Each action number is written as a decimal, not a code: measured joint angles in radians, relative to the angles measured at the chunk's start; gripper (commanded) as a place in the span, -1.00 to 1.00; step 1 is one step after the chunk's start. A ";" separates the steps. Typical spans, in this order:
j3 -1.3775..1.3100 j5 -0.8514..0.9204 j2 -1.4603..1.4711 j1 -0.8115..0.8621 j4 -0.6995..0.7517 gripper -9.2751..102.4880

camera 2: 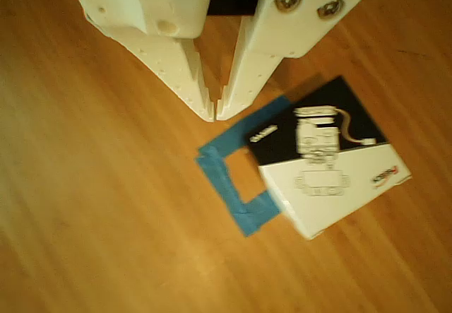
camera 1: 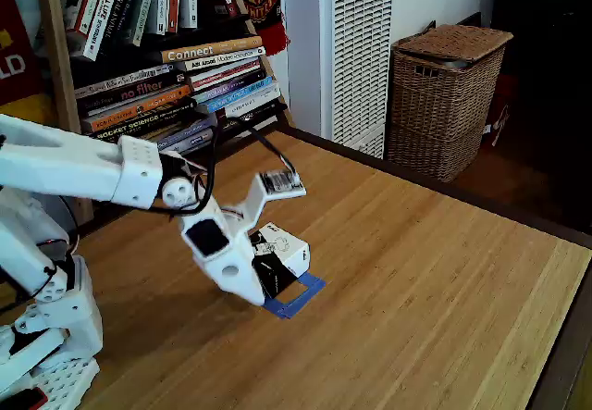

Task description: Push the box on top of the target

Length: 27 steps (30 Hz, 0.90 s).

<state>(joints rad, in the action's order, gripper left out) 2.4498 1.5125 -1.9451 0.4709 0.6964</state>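
The box (camera 2: 328, 168) is a small black and white cardboard cube with printed graphics; it sits on the wooden table, covering part of the target (camera 2: 226, 179), a hollow square of blue tape. In the fixed view the box (camera 1: 282, 253) stands just behind the target (camera 1: 298, 297), whose front corner shows. My white gripper (camera 2: 215, 111) hangs tips-down at the target's upper left edge, beside the box's black face, fingers nearly together with nothing between them. In the fixed view the gripper (camera 1: 254, 291) stands against the box's left side.
The white arm (camera 1: 83, 165) reaches in from the left, its base (camera 1: 42, 345) at the table's left edge. A bookshelf (camera 1: 157, 49) stands behind, and a wicker basket (camera 1: 444, 95) beyond the far edge. Bare table (camera 1: 435, 280) lies to the right.
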 measured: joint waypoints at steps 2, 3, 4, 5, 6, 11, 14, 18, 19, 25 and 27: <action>0.000 0.021 -0.038 0.020 0.038 -0.84; 0.000 0.031 -0.057 0.026 0.060 -0.84; 0.000 0.037 -0.080 0.035 0.084 -0.84; 0.000 0.041 -0.103 0.046 0.109 -0.84; 0.000 0.043 -0.123 0.055 0.133 -0.84; -0.041 0.005 -0.152 0.008 0.230 -0.84; -0.071 -0.044 -0.161 -0.066 0.244 -0.84; -0.121 -0.075 -0.161 -0.123 0.259 -0.84; -0.133 -0.077 -0.166 -0.133 0.265 -0.84; -0.179 0.015 -0.236 -0.130 0.311 -0.84; -0.201 0.031 -0.245 -0.144 0.337 -0.84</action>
<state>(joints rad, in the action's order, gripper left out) 2.2488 1.5432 -2.1905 0.3267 1.0339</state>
